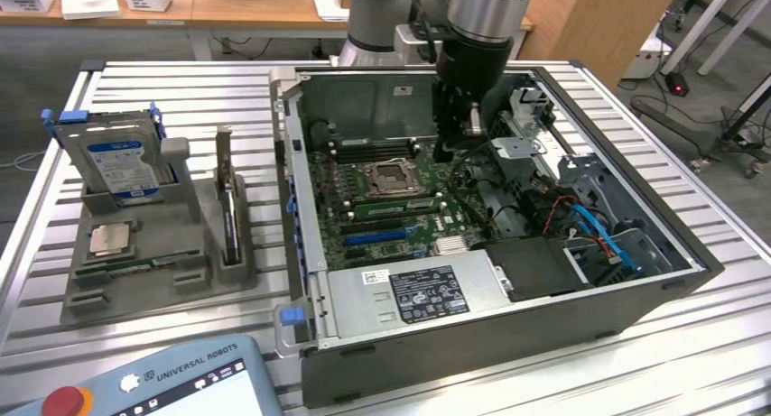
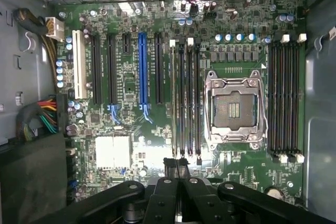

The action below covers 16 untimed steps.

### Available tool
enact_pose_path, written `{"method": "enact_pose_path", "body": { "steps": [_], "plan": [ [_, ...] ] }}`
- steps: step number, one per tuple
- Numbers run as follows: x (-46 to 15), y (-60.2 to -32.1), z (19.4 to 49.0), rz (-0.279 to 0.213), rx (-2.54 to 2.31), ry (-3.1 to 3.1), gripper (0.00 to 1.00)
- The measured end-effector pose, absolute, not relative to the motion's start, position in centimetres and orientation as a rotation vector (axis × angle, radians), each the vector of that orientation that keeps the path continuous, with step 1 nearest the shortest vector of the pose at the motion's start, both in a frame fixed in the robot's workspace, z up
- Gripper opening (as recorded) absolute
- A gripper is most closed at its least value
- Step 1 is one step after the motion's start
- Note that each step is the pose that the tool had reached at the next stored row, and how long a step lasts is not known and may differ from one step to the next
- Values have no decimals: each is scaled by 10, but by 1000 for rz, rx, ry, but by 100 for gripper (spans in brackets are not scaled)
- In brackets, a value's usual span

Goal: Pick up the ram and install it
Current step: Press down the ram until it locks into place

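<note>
The ram [image 1: 126, 270], a narrow green stick with dark chips, lies flat in the grey holder [image 1: 90, 300] at the exterior view's left. My gripper [image 1: 449, 150] hangs inside the open computer case [image 1: 482, 344], low over the motherboard [image 2: 126, 85] and well away from the holder. Its black fingertips [image 2: 177, 167] are shut together with nothing between them, near the end of the memory slots [image 2: 190, 98]. A thin stick [image 2: 173, 98] appears seated in the slot farthest from the empty processor socket [image 2: 232, 109].
The holder also carries a hard drive [image 1: 121, 159], a silver processor chip [image 1: 111, 238] and an upright dark card [image 1: 226, 195]. Inside the case are a power supply [image 1: 416, 294] and cables [image 1: 597, 235]. A teach pendant [image 1: 157, 380] lies at the table's front edge.
</note>
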<state>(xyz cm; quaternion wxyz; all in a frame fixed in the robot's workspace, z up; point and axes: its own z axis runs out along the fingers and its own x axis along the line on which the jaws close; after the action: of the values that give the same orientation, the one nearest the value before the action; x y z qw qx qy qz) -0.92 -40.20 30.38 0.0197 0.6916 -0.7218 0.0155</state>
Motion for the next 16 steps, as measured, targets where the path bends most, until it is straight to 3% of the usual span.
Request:
{"method": "enact_pose_path", "body": {
  "steps": [16],
  "plan": [
    [-5,-402,289,48,2146,-2240,10]
  ]
}}
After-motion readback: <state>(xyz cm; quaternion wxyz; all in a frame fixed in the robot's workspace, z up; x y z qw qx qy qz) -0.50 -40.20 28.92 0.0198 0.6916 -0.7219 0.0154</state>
